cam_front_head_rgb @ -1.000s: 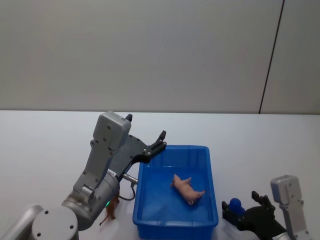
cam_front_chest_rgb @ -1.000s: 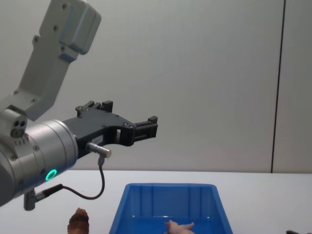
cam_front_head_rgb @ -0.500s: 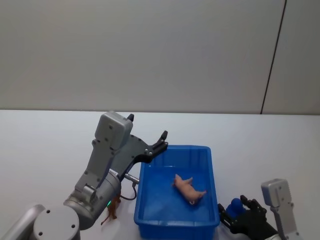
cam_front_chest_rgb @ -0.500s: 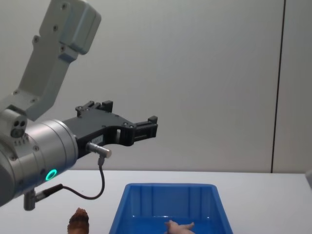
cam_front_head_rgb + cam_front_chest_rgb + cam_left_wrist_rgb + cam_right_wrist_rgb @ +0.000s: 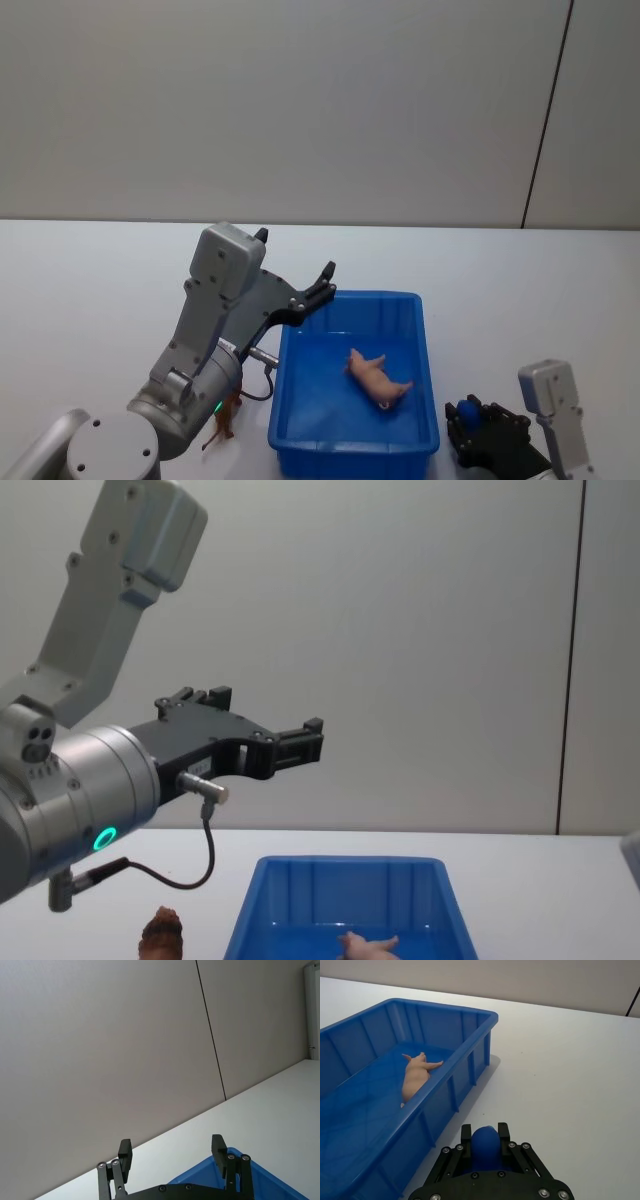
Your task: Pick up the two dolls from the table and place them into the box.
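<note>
Jaws: those of the left gripper (image 5: 292,258) stand wide apart with nothing between them; those of the right gripper (image 5: 485,1134) are closed around a small blue lump (image 5: 486,1143).
Brown doll (image 5: 222,425): on the bench (image 5: 100,290), outside the box (image 5: 350,296), just left of its near-left corner and partly hidden under the left arm. It looks to stand more or less upright, though its long axis is hard to make out.
Pink doll (image 5: 378,378): lying on the box floor, about the middle, with its length running from far-left to near-right.
Box: holds the pink doll and, as far as can be seen, nothing else.
Left gripper: raised high over the box's far-left corner, pointing far and to the right.
Right gripper: low at the near right, outside the box and beside its right wall.
Key relation: the brown doll lies well below the left jaws, nearer and to their left. The left arm is on its side; the right arm has the box in between.
Progress: I judge one doll of two placed.
Next move: probably the right gripper will lift the blue lump while the left one stays still.
</note>
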Motion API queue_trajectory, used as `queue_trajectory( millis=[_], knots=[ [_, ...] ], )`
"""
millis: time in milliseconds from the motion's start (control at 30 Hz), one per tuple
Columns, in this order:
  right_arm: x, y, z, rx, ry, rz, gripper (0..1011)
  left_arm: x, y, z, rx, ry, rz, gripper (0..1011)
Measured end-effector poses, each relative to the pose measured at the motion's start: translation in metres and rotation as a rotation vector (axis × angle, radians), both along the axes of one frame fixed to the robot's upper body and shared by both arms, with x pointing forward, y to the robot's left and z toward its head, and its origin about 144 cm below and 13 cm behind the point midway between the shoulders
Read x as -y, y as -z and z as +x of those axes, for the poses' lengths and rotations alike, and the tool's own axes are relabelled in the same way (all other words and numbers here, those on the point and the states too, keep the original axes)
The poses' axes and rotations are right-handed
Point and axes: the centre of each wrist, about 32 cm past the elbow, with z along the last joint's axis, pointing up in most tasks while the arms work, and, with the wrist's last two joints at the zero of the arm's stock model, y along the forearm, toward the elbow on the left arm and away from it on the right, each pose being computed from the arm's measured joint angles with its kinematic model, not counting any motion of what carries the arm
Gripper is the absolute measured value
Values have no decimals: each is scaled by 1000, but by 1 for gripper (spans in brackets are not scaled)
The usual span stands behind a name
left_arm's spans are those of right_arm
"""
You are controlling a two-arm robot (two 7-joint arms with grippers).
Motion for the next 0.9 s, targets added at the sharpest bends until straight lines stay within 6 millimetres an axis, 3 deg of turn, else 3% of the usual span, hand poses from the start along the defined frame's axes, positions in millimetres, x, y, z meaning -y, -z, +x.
queue_trajectory(
  millis=[433, 900],
  knots=[
    [-2, -11, -1, 44, 14, -10, 221, 0, 0, 0, 0, 0, 0, 1001],
    [-11, -44, 6, 150, -11, 24, 147, 0, 0, 0, 0, 0, 0, 1001]
  ],
)
